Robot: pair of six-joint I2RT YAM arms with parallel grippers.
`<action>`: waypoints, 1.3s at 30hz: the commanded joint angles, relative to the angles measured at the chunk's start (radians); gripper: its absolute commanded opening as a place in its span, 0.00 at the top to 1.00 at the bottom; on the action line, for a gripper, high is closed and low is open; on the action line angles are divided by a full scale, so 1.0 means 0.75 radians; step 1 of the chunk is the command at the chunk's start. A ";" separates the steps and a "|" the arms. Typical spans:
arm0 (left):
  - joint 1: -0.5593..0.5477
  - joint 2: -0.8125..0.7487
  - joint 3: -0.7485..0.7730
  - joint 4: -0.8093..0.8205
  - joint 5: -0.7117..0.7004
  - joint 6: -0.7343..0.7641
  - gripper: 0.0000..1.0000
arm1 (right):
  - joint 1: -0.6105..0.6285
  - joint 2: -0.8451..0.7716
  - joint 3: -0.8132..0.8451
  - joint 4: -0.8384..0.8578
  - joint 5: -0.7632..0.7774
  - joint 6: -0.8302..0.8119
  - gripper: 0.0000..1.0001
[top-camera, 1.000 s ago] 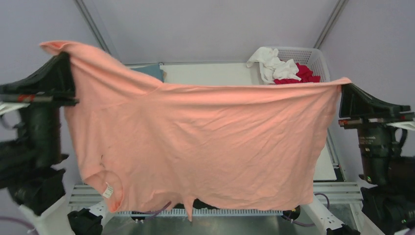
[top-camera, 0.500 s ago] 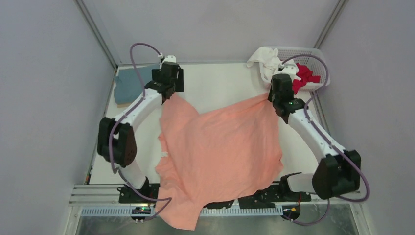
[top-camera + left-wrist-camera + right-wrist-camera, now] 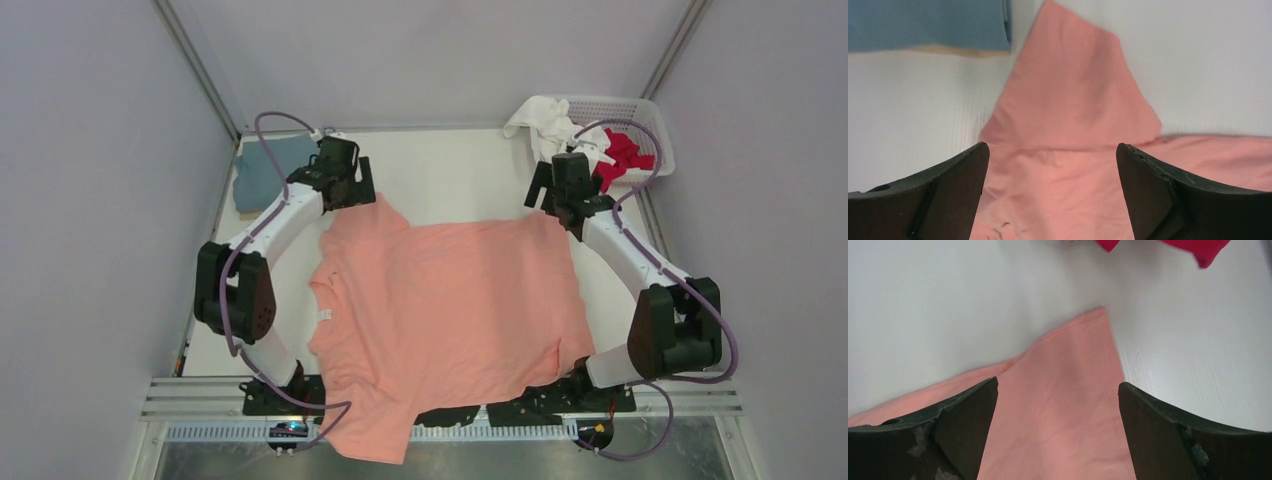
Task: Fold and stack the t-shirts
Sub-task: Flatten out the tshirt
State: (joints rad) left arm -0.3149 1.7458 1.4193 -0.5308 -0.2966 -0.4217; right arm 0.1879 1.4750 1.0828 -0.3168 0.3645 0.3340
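A salmon-pink t-shirt (image 3: 450,300) lies spread flat on the white table, its lower part hanging over the near edge. My left gripper (image 3: 345,190) hovers open above the shirt's far left corner (image 3: 1073,100), nothing between its fingers. At the far right corner (image 3: 1073,390) my right gripper (image 3: 555,195) also stands open and empty. A folded teal-blue t-shirt (image 3: 265,170) lies at the back left, over a tan one (image 3: 948,50). White (image 3: 545,125) and red (image 3: 620,150) t-shirts sit bunched in the basket.
The white lattice basket (image 3: 640,115) stands at the back right corner, close behind my right gripper. Grey walls close in the table on both sides. Bare white table (image 3: 450,160) lies between the two grippers at the back.
The pink shirt was held stretched up by both shut grippers. It has since been lowered onto the table and both grippers have opened and let go of its corners.
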 commanded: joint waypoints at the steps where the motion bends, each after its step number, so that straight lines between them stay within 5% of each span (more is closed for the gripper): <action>1: -0.007 -0.169 -0.176 0.010 0.272 -0.131 0.01 | 0.018 -0.060 -0.164 0.019 -0.297 0.074 0.05; 14: -0.018 0.066 -0.254 0.026 0.508 -0.170 0.01 | 0.021 0.139 -0.273 0.032 -0.320 0.097 0.05; 39: 0.077 0.791 0.789 -0.451 0.645 -0.096 0.01 | -0.147 0.567 0.249 -0.078 -0.294 0.031 0.05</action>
State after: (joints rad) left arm -0.2810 2.2913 1.9198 -0.8223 0.1509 -0.5121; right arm 0.0853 1.8725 1.2057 -0.3721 0.1280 0.3767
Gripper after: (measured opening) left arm 0.991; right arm 0.955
